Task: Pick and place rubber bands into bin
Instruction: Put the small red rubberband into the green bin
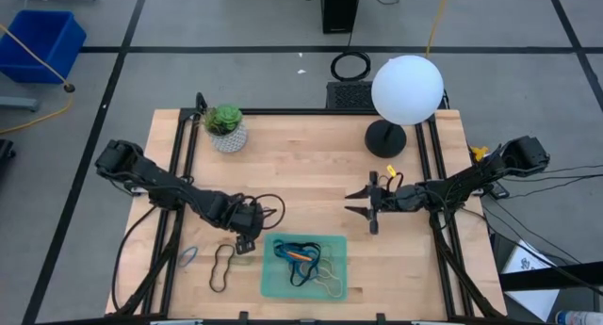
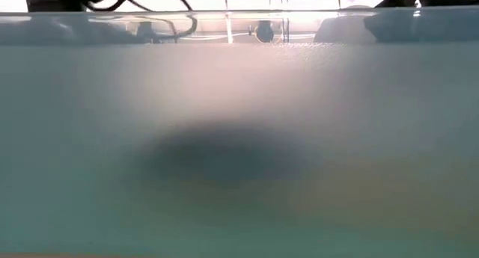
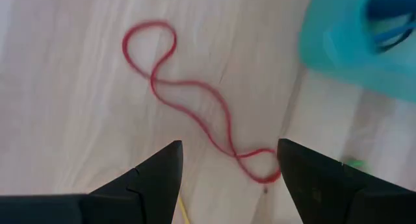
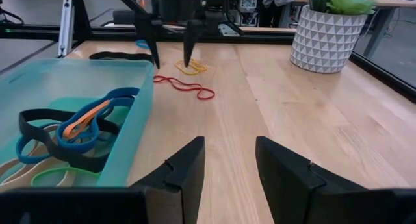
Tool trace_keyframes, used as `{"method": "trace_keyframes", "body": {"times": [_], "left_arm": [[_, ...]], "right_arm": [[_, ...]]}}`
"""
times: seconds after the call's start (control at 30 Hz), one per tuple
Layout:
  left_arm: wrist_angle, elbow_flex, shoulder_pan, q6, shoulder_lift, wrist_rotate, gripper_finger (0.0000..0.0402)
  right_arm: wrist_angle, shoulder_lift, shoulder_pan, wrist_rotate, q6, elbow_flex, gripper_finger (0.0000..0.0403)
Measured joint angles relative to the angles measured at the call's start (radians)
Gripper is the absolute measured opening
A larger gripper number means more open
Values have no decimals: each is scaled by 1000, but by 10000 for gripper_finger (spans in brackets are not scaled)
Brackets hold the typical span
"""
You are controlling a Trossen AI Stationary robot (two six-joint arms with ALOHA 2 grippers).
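A red rubber band point(image 3: 188, 100) lies in a wavy loop flat on the wooden table, left of the green bin point(image 1: 273, 280). My left gripper point(image 3: 227, 165) points down just above it, open, one fingertip on each side of the band's near end, touching nothing. The right wrist view shows that left gripper point(image 4: 170, 62) over the red band point(image 4: 185, 86), with a yellow band point(image 4: 190, 67) just beyond. The bin point(image 4: 130, 94) holds several bands in black, blue, orange and green. My right gripper point(image 1: 361, 203) hangs level and open right of the bin.
A black band point(image 1: 222, 267) and a pale one point(image 1: 188, 257) lie on the table near the left front. A potted plant point(image 1: 226, 127) and a white globe lamp point(image 1: 407, 89) stand at the far side. The bin's wall fills the low view.
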Motion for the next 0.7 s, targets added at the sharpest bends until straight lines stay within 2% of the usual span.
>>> {"method": "trace_keyframes", "body": {"times": [0.13,0.3,0.53,0.7], "left_arm": [[95,-51,0,-8,0,-1,255],[94,-79,-2,-40,3,-29,255],[138,-73,-10,-32,104,-26,255],[83,-59,-1,-67,151,4,255]], "right_arm": [[0,0,-14,1,1,0,132],[0,0,-35,1,2,0,132],[0,0,-53,0,1,0,132],[0,-1,-63,0,2,1,132]]}}
